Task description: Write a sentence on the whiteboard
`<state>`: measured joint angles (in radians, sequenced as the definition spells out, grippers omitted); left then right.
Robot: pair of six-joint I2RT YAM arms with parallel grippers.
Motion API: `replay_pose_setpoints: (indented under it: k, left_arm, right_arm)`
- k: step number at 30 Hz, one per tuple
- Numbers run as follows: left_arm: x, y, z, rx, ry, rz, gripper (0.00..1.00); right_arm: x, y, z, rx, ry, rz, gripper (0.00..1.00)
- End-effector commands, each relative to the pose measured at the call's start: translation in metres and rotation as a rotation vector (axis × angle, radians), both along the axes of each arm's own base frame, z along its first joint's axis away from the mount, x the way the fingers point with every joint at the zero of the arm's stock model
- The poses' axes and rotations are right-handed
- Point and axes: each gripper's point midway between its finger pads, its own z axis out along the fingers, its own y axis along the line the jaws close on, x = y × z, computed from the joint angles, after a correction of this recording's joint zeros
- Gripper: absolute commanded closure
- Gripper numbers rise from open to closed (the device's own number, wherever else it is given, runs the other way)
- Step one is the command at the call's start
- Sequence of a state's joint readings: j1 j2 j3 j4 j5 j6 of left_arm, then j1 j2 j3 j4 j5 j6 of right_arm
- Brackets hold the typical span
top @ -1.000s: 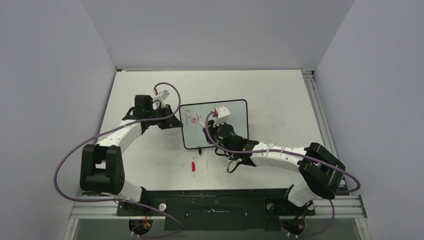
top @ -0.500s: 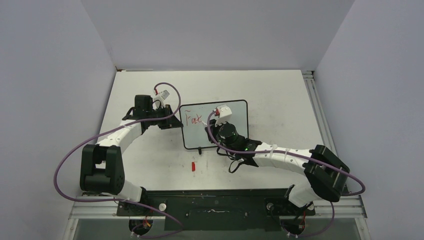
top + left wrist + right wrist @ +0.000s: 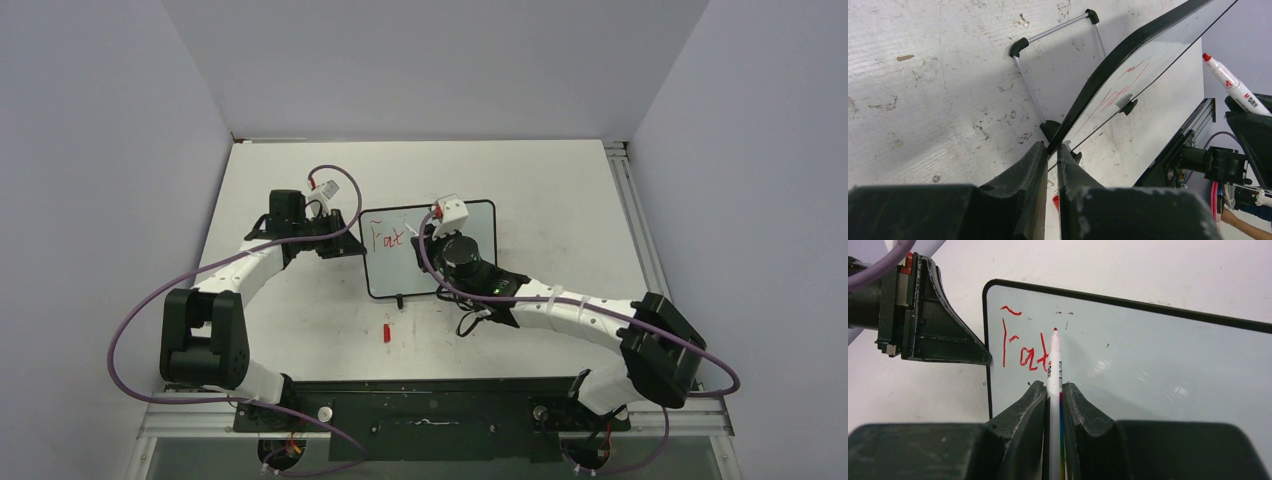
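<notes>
2 hands share the job: the left hand [image 3: 1050,149] is pinched narrow on the whiteboard's [image 3: 1158,55] frame. The sentence [image 3: 1020,347], only "Fat", lies just ahead of the right hand [image 3: 1052,387], which is clamped on the marker [image 3: 1054,360]. If the left pinch slips, pen pressure could shove the board and skew the strokes.

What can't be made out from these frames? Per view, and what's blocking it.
- Whether the marker tip touches the whiteboard: the right wrist view looks along the barrel, and in the top view the tip is too small to tell.
- Last letter of the sentence: right wrist view, partly behind the marker.
- Writing in the left wrist view: whiteboard seen nearly edge-on, unreadable.
- The small red item, top view: too small to identify.
</notes>
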<state>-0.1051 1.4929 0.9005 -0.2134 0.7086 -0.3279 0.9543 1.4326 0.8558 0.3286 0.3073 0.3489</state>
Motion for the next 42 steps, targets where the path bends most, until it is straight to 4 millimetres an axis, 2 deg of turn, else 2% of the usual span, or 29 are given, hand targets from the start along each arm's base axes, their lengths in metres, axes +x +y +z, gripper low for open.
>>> replay_pose_setpoints:
  k: [1,10,20,31,42]
  left_arm:
    - [0.005,-0.007,0.021,-0.025,-0.052,-0.028,0.92]
    - [0.005,-0.007,0.021,-0.025,-0.050,-0.028,0.92]
    - [0.005,-0.007,0.021,-0.026,-0.050,-0.028,0.92]
    - [0.004,-0.007,0.021,-0.027,-0.050,-0.029,0.92]
    - [0.005,-0.007,0.021,-0.026,-0.052,-0.029,0.92]
  right_arm:
    - [0.018,0.003,0.031,0.053,-0.068,-0.030,0.95]
    - [0.027,0.006,0.026,0.047,-0.063,-0.029,0.95]
    - [0.026,0.005,0.012,0.026,-0.037,-0.029,0.95]
    - [0.014,-0.004,-0.011,0.004,0.017,-0.030,0.95]
    - [-0.006,-0.006,-0.040,-0.022,0.081,-0.008,0.95]
